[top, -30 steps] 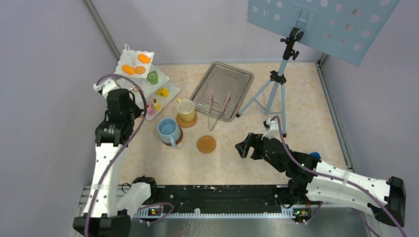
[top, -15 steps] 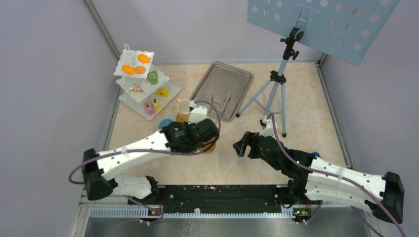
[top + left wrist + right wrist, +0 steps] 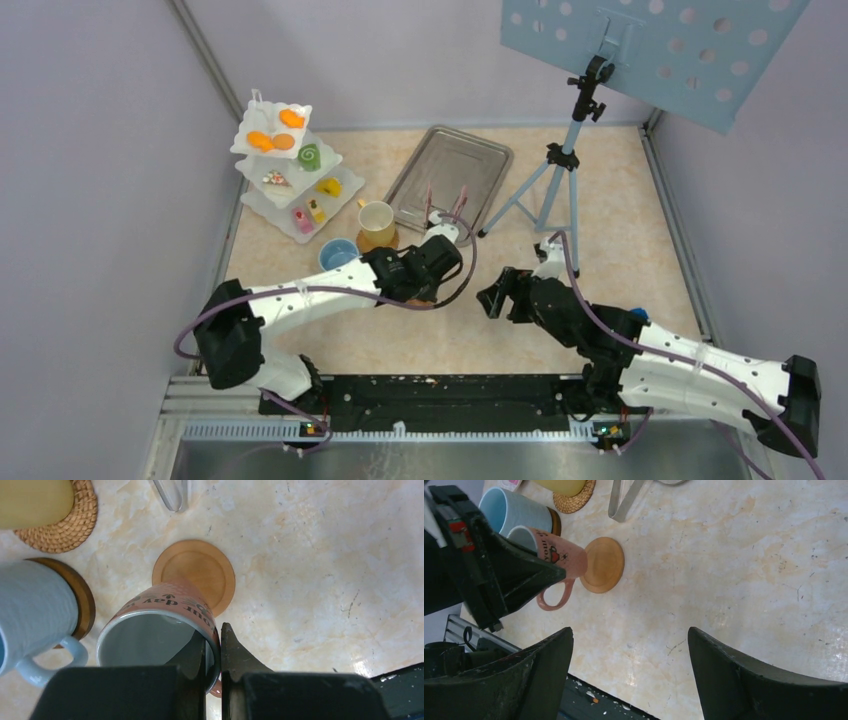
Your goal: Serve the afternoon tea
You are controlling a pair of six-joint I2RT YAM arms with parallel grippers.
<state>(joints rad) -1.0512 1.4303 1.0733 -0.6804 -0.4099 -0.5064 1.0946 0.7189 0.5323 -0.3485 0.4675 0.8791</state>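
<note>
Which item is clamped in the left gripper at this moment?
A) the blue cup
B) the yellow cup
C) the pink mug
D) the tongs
C: the left gripper is shut on the rim of the pink mug, one finger inside and one outside, close by the bare wooden coaster.

stand [image 3: 290,172] is set rear-left on bench [image 3: 620,210] | tray [image 3: 455,165] is placed to its right, tongs [image 3: 445,208] laid on it | tripod [image 3: 558,175] is stood right of tray | rear cup [image 3: 376,218] is seated on woven coaster [image 3: 60,527] before tray | front cup [image 3: 338,254] is seated on second coaster [image 3: 84,597], left-front of that | mug [image 3: 165,605] is held by left end effector [image 3: 214,635] over near edge of bare coaster [image 3: 200,570], right of front cup
</note>
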